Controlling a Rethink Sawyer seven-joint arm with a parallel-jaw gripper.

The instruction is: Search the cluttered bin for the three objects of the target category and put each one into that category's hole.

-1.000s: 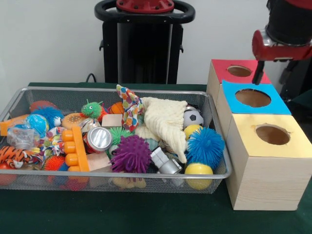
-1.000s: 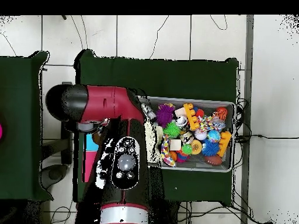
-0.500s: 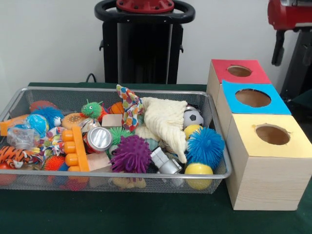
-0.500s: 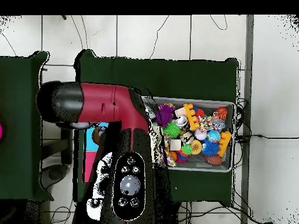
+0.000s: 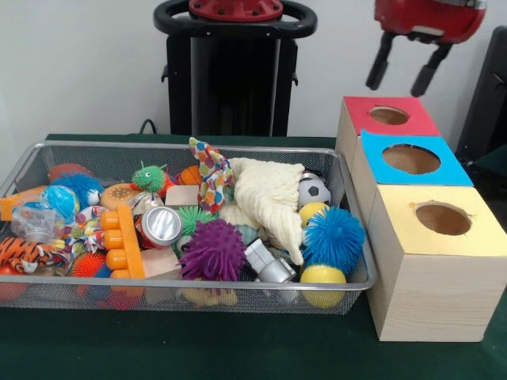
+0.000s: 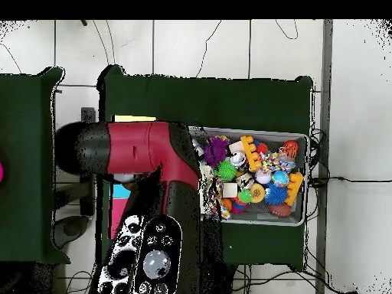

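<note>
A wire mesh bin [image 5: 352, 281] [image 6: 300, 138] holds a heap of toys. Among them are a purple spiky ball [image 5: 212, 250], a blue spiky ball [image 5: 333, 236], a yellow ball [image 5: 322, 275], a small soccer ball [image 5: 314, 190], a silver can [image 5: 161, 226] and a cream cloth [image 5: 269, 198]. To its right in the front view stand three wooden boxes with round holes: red [image 5: 388, 115], blue [image 5: 410, 159], yellow [image 5: 443, 218]. My gripper [image 5: 394, 88] hangs open and empty, high above the red box's left side. In the overhead view the arm [image 6: 145, 153] hides the gripper.
An orange block toy [image 5: 123, 241], a green spiky creature [image 5: 150, 176], a patterned cloth [image 5: 211, 170] and a tiger toy [image 5: 20, 252] also lie in the bin. Green cloth [image 5: 198, 348] covers the table. A black pedestal [image 5: 234, 71] stands behind the bin.
The gripper has risen from above the blue box and swung left; both fingers now show, spread apart. Nothing in the bin has moved.
</note>
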